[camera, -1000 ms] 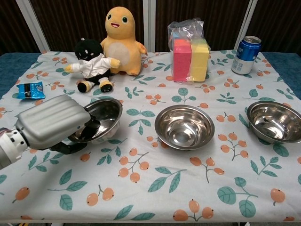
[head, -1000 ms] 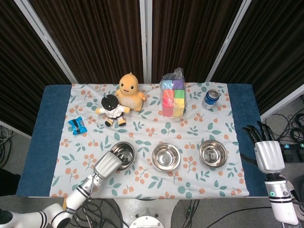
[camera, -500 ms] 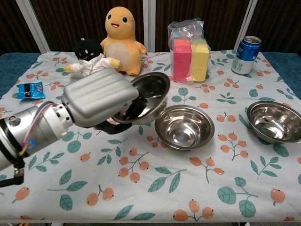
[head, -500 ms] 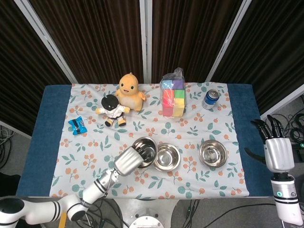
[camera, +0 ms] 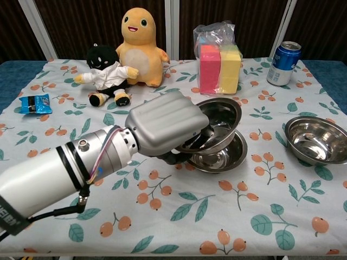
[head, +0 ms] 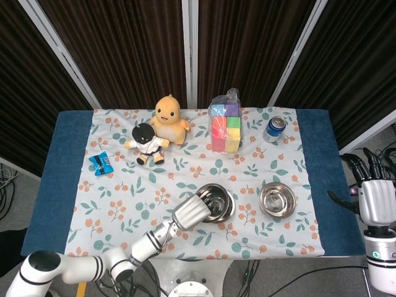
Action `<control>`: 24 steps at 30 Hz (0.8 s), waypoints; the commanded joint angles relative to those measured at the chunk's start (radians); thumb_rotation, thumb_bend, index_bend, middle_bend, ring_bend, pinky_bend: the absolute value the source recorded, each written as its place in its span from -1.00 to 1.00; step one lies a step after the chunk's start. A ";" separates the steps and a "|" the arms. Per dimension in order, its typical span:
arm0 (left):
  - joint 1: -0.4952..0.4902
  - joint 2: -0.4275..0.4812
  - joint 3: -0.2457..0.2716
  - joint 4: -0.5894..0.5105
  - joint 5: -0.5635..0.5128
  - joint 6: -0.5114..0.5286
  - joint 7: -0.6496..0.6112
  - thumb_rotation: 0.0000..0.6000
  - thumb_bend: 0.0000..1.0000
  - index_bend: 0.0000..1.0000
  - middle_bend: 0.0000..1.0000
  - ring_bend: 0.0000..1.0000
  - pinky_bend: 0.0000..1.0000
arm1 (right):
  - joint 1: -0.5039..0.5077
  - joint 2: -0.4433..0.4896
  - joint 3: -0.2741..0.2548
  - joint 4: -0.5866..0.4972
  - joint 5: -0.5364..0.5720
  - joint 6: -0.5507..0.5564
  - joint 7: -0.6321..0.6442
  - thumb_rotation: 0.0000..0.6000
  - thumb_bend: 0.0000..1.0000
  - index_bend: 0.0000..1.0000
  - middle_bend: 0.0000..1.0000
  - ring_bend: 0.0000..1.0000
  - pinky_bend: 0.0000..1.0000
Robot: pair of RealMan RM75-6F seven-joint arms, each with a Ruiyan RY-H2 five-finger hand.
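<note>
steel bowl (camera: 219, 122) sits tilted in the left hand (camera: 162, 124), its fingers curled over the near rim, just above a second bowl (camera: 222, 157) at mid-table. third bowl (camera: 314, 140) lies to the right. right hand (head: 376, 197) hangs off the table's right edge, fingers spread, holding nothing. floral cloth (camera: 162, 216) covers the table; dark curtains (head: 124, 49) stand behind.

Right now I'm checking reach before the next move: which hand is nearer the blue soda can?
Right. The right hand hangs off the table's right edge, below the blue soda can. The left hand grips a steel bowl mid-table, farther away.
</note>
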 commanded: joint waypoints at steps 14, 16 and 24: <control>0.056 0.253 0.018 -0.213 -0.029 0.110 -0.050 1.00 -0.60 -0.29 -0.27 -0.41 -0.17 | 0.005 -0.007 -0.016 0.007 -0.004 -0.029 -0.007 1.00 -0.96 -0.59 -0.57 -0.92 -0.78; 0.113 0.338 0.019 -0.294 -0.072 0.159 -0.034 1.00 -0.60 -0.29 -0.27 -0.41 -0.17 | 0.009 -0.015 -0.041 0.012 -0.014 -0.058 -0.031 1.00 -0.96 -0.59 -0.56 -0.90 -0.76; 0.327 0.519 0.048 -0.327 -0.209 0.344 -0.201 1.00 -0.67 -0.29 -0.27 -0.41 -0.23 | 0.054 -0.085 -0.123 0.065 -0.037 -0.215 -0.156 1.00 -0.96 -0.49 -0.43 -0.65 -0.55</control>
